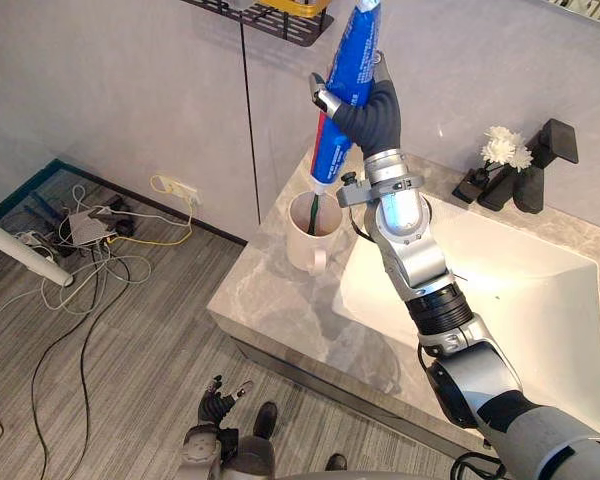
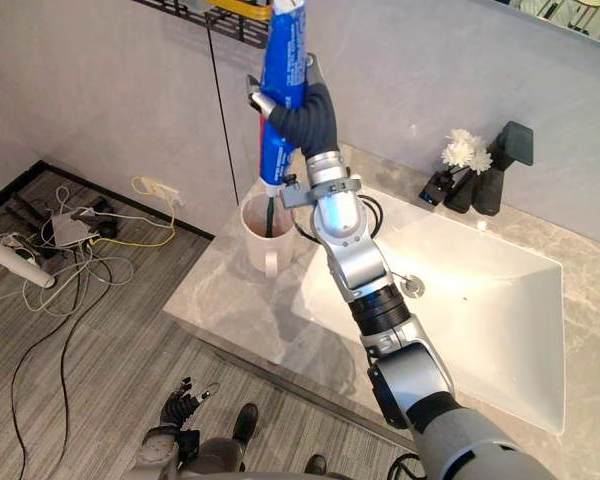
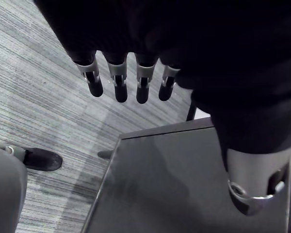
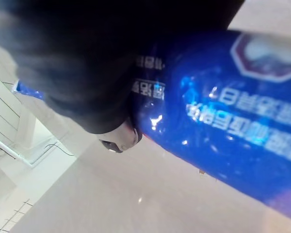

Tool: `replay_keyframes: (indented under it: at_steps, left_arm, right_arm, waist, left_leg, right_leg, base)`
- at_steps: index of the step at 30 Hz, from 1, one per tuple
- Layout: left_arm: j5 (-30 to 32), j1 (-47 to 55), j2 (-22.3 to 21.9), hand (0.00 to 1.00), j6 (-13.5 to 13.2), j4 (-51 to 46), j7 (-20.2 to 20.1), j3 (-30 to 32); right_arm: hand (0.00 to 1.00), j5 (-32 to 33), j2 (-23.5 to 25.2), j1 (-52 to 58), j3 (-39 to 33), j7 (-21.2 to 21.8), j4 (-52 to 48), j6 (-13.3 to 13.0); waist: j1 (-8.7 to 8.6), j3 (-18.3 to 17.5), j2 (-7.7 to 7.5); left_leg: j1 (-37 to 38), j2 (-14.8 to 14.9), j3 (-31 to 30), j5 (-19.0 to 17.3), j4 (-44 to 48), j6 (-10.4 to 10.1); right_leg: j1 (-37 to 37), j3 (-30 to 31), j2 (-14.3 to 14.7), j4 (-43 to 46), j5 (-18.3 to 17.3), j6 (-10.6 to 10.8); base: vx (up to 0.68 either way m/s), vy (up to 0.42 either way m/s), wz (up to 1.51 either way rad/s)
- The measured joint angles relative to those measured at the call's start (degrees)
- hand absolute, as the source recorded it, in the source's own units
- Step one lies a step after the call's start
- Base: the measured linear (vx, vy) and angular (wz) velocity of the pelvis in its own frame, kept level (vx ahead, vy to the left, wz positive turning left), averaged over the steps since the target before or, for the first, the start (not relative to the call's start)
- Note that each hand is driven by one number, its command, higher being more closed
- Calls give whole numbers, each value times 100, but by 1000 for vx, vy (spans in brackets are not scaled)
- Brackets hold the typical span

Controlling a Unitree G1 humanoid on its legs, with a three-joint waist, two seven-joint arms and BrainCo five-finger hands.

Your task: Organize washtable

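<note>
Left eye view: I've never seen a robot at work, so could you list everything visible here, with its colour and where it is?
toothpaste tube: 1, blue, cap end down over the mug
mug: 1, cream, on the countertop left of the basin
stick, likely a toothbrush: 1, dark green, inside the mug
basin: 1, white, set in the countertop
countertop: 1, grey marble, against the wall
faucet: 1, black, behind the basin
flowers: 1 bunch, white, beside the faucet
wire shelf: 1, black, on the wall above
power strip: 1, white, among cables on the floor
right hand: silver and dark, curled round the toothpaste tube
left hand: silver and dark, low by the washtable, fingers straight
</note>
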Motion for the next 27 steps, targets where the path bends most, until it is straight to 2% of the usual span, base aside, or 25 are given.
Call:
replay_keyframes:
  at_steps: [12, 27]
  left_arm:
    - [1, 0, -17, 0, 0, 42, 5, 0]
    - [2, 17, -32, 0, 3, 83, -3, 0]
  right_arm:
    - [100, -3, 5, 758, 279, 260, -2, 15]
    - [100, -9, 3, 1271, 307, 388, -32, 44]
  waist:
    - [-25, 31, 47]
    - [-167, 32, 133]
  left_leg:
    - [74, -9, -11, 1, 0, 1]
    - [110, -30, -84, 2, 0, 3]
  right_leg:
    - [32, -2, -11, 55, -1, -1]
    - [86, -97, -22, 54, -11, -17]
  base:
    - [-11, -3, 0]
    - [-23, -8, 2]
